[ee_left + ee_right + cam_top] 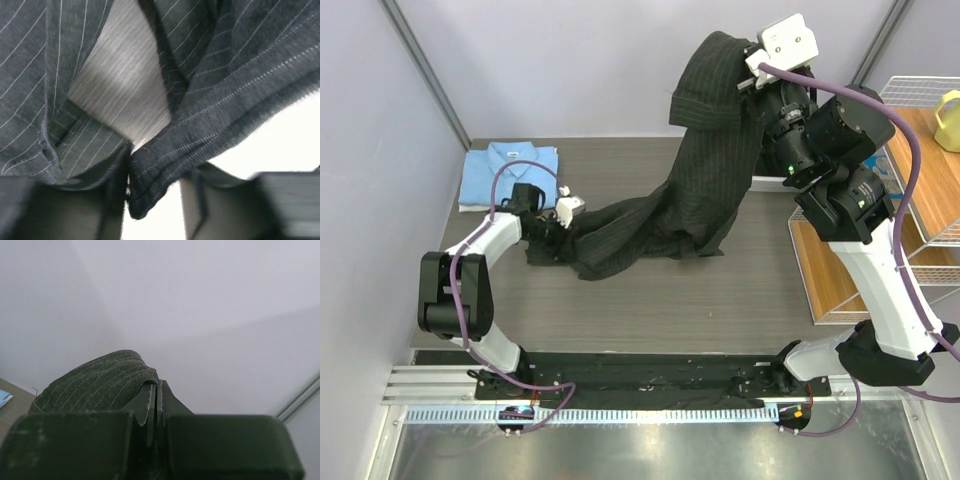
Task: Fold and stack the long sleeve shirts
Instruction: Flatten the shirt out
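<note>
right pincer (156,385): clamped on pinstripe shirt (700,170), up high
shirt axis: slanting down-left onto worktop (670,300)
left pincer (558,222): at low end, hem in the gap, grip unclear

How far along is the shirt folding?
Done: the light blue shirt lies folded at the table's far left. In hand: the pinstriped shirt, pinched high by the right jaws, its lower end trailing on the table with the left jaws around the hem. Left: fold it, stack it.
</note>
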{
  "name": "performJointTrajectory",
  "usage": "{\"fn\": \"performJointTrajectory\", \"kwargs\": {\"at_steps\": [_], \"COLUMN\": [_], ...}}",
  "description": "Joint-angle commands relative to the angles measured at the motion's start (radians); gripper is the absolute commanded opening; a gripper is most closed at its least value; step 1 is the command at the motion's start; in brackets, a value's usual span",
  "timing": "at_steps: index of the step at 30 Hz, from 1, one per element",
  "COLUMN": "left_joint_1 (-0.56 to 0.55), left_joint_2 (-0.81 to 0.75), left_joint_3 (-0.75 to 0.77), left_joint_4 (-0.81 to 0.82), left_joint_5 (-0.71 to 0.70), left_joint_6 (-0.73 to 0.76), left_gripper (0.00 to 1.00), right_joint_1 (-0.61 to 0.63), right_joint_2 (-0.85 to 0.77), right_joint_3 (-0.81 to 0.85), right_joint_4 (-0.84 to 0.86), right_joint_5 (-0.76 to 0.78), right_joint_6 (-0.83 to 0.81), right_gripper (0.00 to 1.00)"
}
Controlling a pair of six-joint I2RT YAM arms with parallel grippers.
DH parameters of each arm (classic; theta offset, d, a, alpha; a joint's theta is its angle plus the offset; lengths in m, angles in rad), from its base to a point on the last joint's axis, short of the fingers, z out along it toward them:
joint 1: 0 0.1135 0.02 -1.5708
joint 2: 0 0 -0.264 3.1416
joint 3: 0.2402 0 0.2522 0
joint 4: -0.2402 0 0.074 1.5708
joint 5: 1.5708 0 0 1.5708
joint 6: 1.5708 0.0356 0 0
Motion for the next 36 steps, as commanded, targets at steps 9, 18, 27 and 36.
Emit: {"fn": "performJointTrajectory", "kwargs": {"at_steps": [9,18,27,36], "left_joint_1": [0.027,0.062,0.053,0.025], "left_joint_2": [-0.136,-0.177,-0.206,-0.159], "left_joint_3": [0.06,0.128,0.076,0.013], "left_joint_4": [-0.087,-0.142,-0.16,-0.143], "left_joint_5": [0.102,0.1,0.118,0.082], "left_joint_6": [0.001,0.117,0.203,0.248], "left_gripper": [0.65,0.72,0.65,0.43], "right_joint_1": [0.001,0.001,0.002,0.001], "right_joint_2": [-0.036,-0.033,-0.024,-0.019], "right_joint_3": [-0.021,-0.044,-0.05,-0.04], "right_joint_4": [0.136,0.152,0.168,0.173], "right_joint_5": [0.064,0.058,0.055,0.061], "right_joint_6": [-0.085,-0.095,-0.096,-0.115], "right_gripper": [0.01,0.01,0.01,0.01]}}
